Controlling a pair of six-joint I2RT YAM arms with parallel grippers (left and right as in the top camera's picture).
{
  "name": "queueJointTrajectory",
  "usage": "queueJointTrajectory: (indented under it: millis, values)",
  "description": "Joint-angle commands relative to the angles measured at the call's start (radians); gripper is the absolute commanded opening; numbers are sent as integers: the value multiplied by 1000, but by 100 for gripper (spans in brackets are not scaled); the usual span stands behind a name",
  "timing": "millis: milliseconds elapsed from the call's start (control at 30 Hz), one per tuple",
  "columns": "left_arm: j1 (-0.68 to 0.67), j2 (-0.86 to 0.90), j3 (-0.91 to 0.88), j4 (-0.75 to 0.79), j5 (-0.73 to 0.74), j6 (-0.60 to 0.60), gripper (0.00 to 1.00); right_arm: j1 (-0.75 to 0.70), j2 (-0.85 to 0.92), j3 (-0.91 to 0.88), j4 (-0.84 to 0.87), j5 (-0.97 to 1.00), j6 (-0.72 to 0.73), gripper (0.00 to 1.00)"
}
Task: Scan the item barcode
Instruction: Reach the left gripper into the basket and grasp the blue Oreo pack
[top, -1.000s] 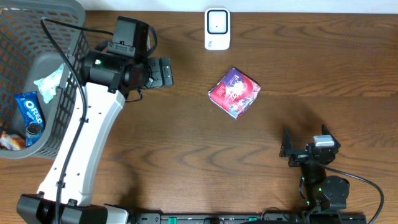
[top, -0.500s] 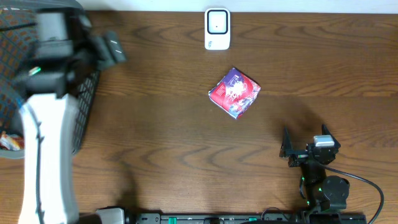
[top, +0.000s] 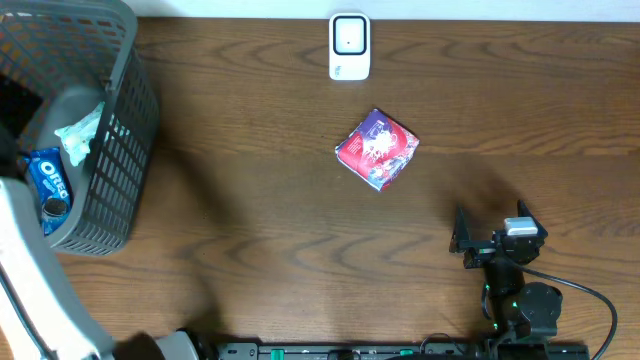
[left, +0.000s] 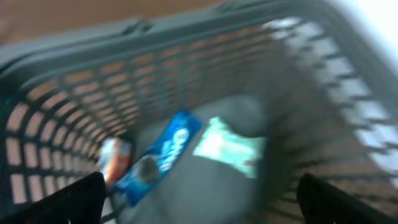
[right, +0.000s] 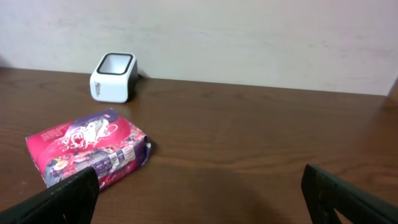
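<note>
Overhead, the pink packet (top: 377, 149) lies mid-frame on the worktop (top: 250, 220), below the scanner (top: 349, 46), untouched; right jaws gape empty at lower right; left jaws gape above the basket (top: 130, 150) at far left; a careless lift could hide its barcode from the scanner.

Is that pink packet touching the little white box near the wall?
Apart. The overhead view shows a strip of bare table between the pink packet and the white box.

Left arm (top: 35, 280) — smooth white shell; right arm (top: 505, 262) — black, topped with a silver-grey block.
</note>
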Motion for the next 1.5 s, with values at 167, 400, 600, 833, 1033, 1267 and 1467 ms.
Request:
queueJointTrajectory:
  millis: [167, 400, 600, 833, 1033, 1267, 1467]
  values:
    - [10, 217, -30, -41, -77, 75, 98, 6, -6, -2, -3, -3, -1, 99]
    - [26, 372, -30, -29, -64, 201, 98, 6, -6, -2, -3, -3, -1, 99]
    - [27, 459, -30, -12, -14, 254, 98, 6, -6, -2, -3, -2, -1, 99]
    - [60, 585, -32, -19, -12, 319, 98, 6, -6, -2, -4, -2, -1, 99]
    - [76, 642, -32, -2, 67, 426, 96, 6, -6, -2, -3, -2, -1, 99]
    - [80, 675, -44, 8, 122, 486, 91, 6, -6, -2, -3, -2, -1, 99]
    - [101, 701, -71, 32, 93, 493, 86, 6, -6, -2, -4, -2, -1, 99]
